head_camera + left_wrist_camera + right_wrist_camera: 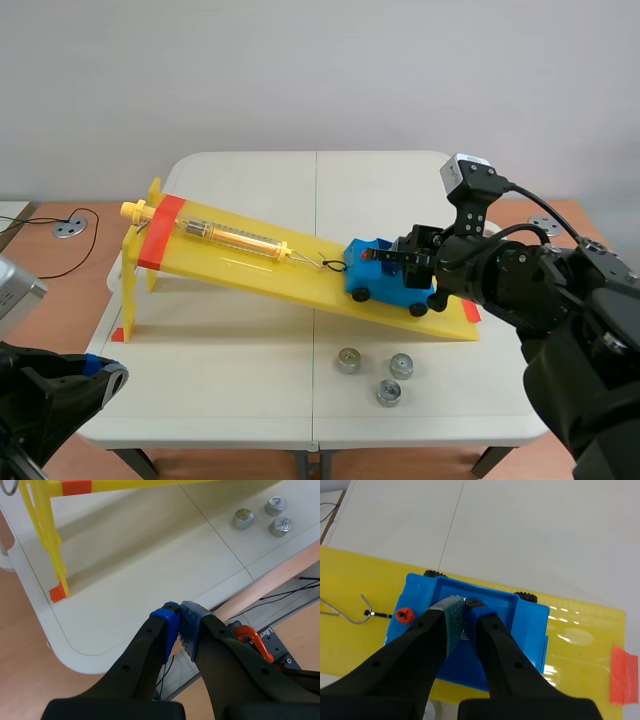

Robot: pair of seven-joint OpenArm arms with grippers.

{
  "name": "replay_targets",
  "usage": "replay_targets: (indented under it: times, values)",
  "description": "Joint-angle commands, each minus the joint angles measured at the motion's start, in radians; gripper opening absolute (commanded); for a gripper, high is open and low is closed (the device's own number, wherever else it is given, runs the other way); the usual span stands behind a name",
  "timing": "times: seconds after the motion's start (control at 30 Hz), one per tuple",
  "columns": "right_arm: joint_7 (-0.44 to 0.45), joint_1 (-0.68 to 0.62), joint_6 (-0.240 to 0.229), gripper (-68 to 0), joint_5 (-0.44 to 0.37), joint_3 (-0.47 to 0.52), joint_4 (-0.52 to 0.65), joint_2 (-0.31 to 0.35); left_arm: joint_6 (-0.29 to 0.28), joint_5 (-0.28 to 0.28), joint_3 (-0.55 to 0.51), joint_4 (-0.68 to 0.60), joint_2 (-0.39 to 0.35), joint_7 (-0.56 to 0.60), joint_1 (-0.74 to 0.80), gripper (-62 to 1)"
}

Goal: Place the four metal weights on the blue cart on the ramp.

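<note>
The white table (pixel 250 370) is carrying everything, and the yellow ramp (pixel 300 282) is standing across it, sloping down from its raised end on the left to the tabletop on the right. The right arm is reaching in over the low end of the ramp, with the right gripper (pixel 465 607) pointing down into the tray of the blue cart (pixel 525 625). Its fingers are standing almost together, and nothing is pinched between the two pads. The left gripper (pixel 178 609) is hanging at the near left corner of the table, over its edge, with its blue pads pressing together on nothing, well apart from the ramp and cart. The cart is sitting on its black wheels on the lower part of the ramp. A yellow spring scale (pixel 235 238) is lying along the upper slope, and a thin cord with a wire hook (pixel 350 615) is running from it to the cart's uphill end. Three metal weights (pixel 348 360) (pixel 401 366) (pixel 388 393) are standing on the table in a loose cluster just in front of the ramp's low end, close together but not touching
</note>
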State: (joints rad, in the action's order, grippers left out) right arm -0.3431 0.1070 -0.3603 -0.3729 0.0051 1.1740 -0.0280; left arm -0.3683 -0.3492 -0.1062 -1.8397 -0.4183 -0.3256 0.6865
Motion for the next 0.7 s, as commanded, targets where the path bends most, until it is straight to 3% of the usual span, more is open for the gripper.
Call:
replay_targets:
  times: [0.0, 0.2, 0.3, 0.43, 0.67]
  values:
    - [0.163, 0.126, -0.006, -66.9, -0.036, 0.006, 0.068, -0.017, -0.002, -0.074, -0.018, -0.050, 0.005, 0.089, -0.011, -58.0]
    - [0.146, 0.125, -0.003, -65.4, -0.030, 0.006, 0.068, -0.016, -0.002, -0.074, -0.018, -0.050, 0.005, 0.089, -0.011, -58.0]
    - [0.138, 0.122, -0.011, -55.8, -0.031, 0.007, 0.068, -0.015, -0.002, -0.074, -0.018, -0.050, 0.005, 0.089, -0.011, -58.0]
    - [0.119, 0.115, -0.061, -45.4, -0.031, 0.011, 0.076, -0.005, -0.002, -0.074, -0.018, -0.050, 0.005, 0.089, -0.011, -58.0]
    - [0.057, -0.011, -0.091, -39.2, -0.080, 0.056, 0.283, 0.077, -0.002, -0.074, -0.018, -0.050, 0.005, 0.089, -0.011, -58.0]
